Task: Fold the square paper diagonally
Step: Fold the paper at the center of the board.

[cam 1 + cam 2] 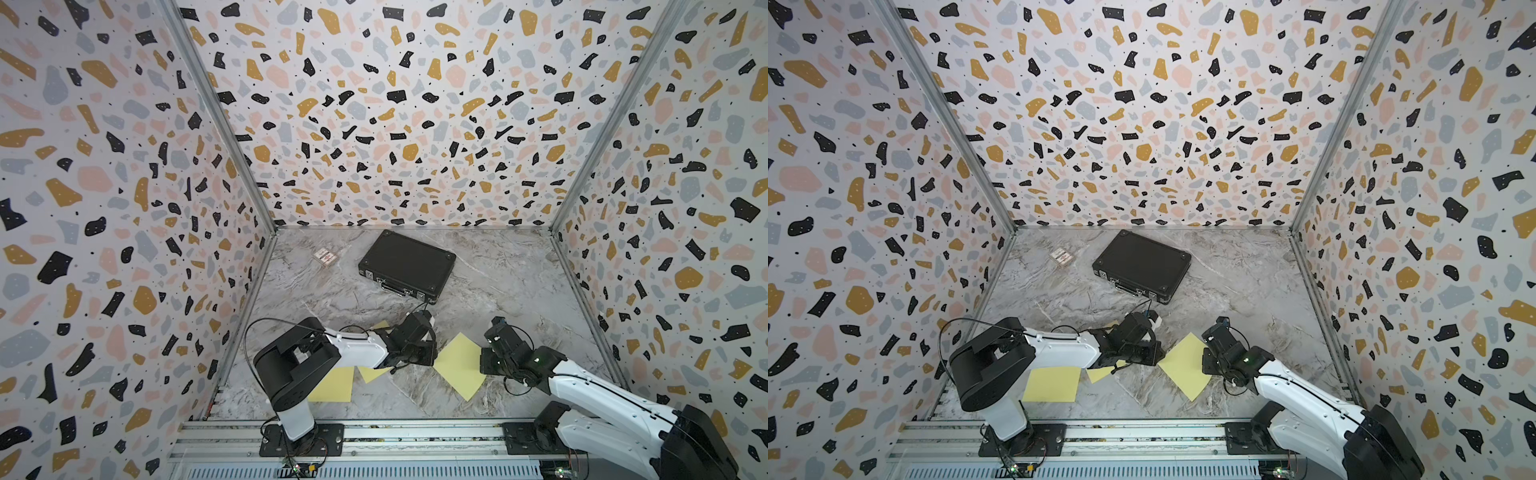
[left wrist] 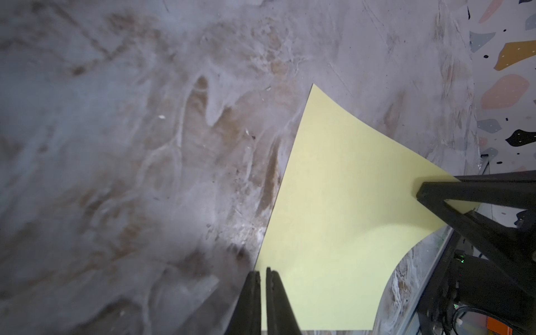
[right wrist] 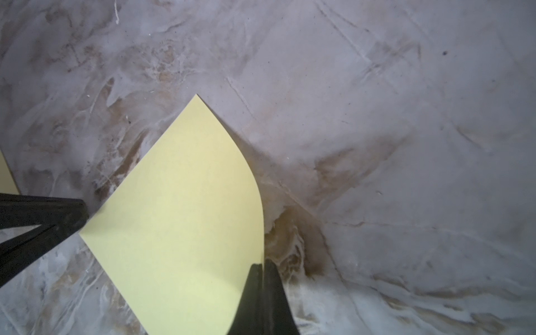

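Observation:
The square paper point(image 1: 459, 368) point(image 1: 1185, 368) is pale yellow and lies as a diamond on the marble table between my two arms. My right gripper point(image 1: 484, 371) point(image 3: 263, 262) is shut on its right corner, which is raised, so the sheet point(image 3: 185, 217) curves upward there. My left gripper point(image 1: 433, 360) point(image 2: 262, 271) is shut but for a thin slit. Its tips are down over the sheet point(image 2: 348, 203) at the edge by the left corner. The paper shows beneath them, not pinched between them.
Another yellow sheet point(image 1: 332, 384) lies near the left arm's base, and one more point(image 1: 372, 372) lies partly under that arm. A black case point(image 1: 407, 266) and a small card box point(image 1: 325, 256) sit at the back. Patterned walls enclose three sides.

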